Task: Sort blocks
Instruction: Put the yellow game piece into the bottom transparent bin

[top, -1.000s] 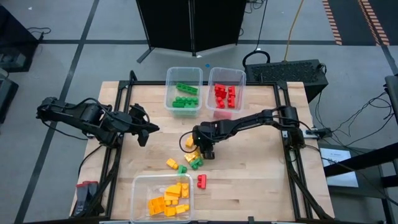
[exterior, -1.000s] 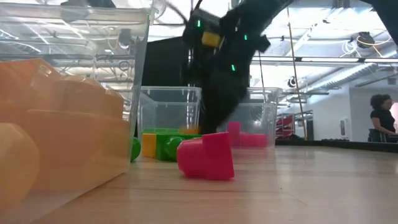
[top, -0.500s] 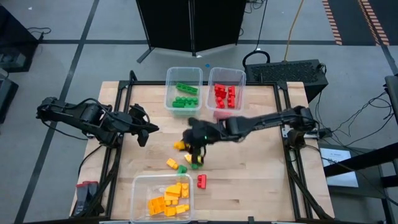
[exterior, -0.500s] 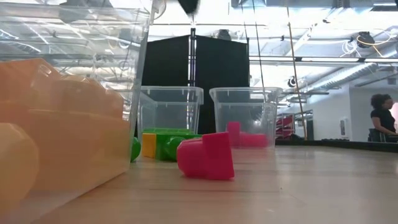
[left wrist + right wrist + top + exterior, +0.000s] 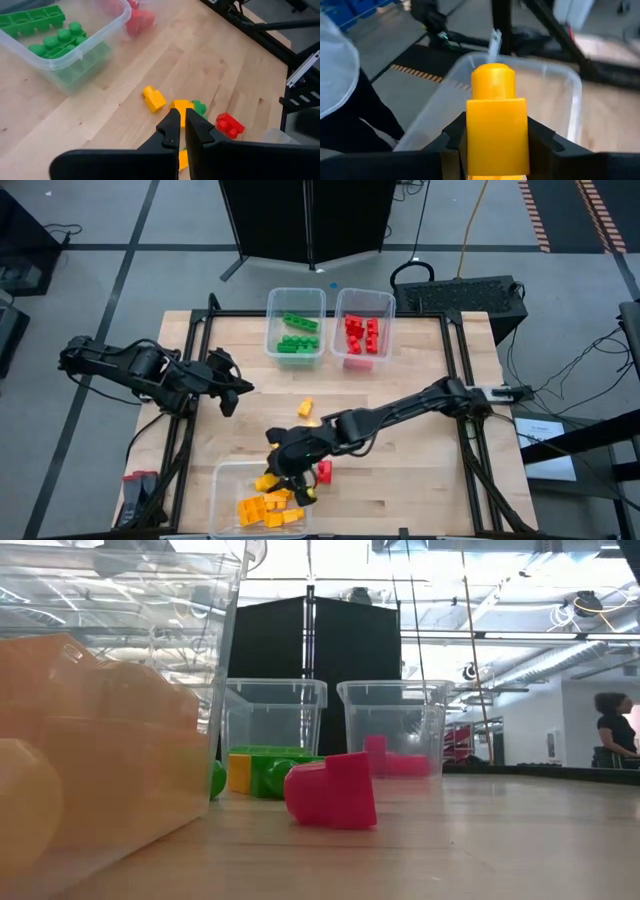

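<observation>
Right wrist view shows you the right gripper [image 5: 496,137] clamped on a yellow block [image 5: 496,127] above the near tub [image 5: 572,90]. From above, that tub [image 5: 225,480] holds yellow blocks [image 5: 268,508]. Your left gripper [image 5: 181,125] waits at the table's left edge, fingers pressed together, holding nothing.

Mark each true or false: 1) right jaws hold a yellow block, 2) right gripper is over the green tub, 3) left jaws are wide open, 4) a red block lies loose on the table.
1. The right gripper holds a yellow block. True.
2. It is over the green tub. False: it is at the yellow tub, at the table's near edge.
3. The left gripper is wide open. False: its jaws are shut, holding nothing.
4. A red block lies loose on the table. True.
</observation>
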